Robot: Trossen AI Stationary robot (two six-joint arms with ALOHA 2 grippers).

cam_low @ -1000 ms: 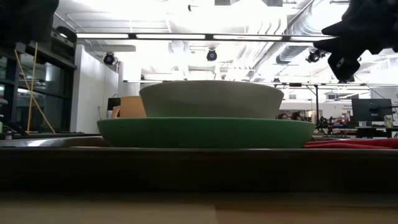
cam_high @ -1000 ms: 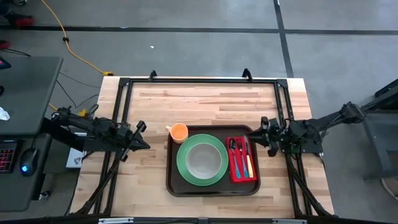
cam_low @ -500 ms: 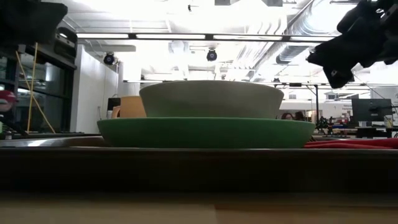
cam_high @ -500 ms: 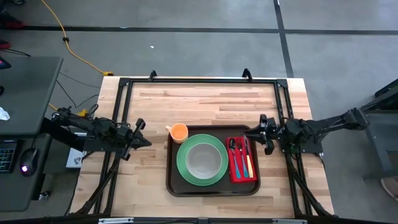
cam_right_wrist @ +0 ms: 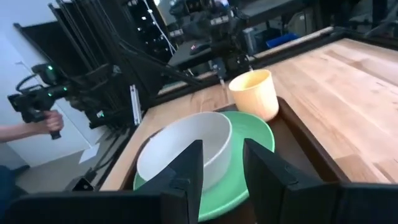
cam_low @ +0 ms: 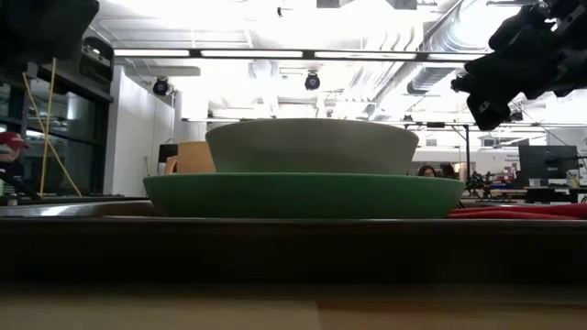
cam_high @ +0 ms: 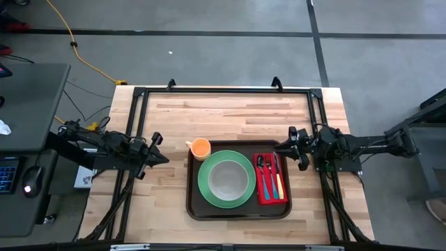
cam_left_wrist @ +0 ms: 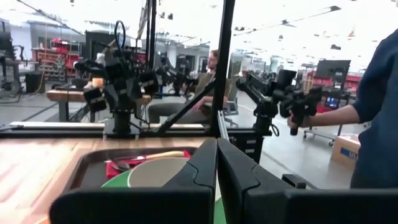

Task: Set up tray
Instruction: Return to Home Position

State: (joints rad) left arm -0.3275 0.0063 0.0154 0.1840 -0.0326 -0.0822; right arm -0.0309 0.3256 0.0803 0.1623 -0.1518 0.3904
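Tray [cam_high: 194, 209] sits on wooden table [cam_high: 230, 111] above grey floor [cam_high: 209, 56].

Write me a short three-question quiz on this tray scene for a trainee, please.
1. True or false: the orange cup stands on the green plate.
2. Which utensil on the red napkin lies nearest the right tool?
3. What sits on the plate: A) white bowl, B) the napkin, C) the cup?
Key: 1 false, it stands beside the plate on the tray; 2 the yellow knife; 3 A.
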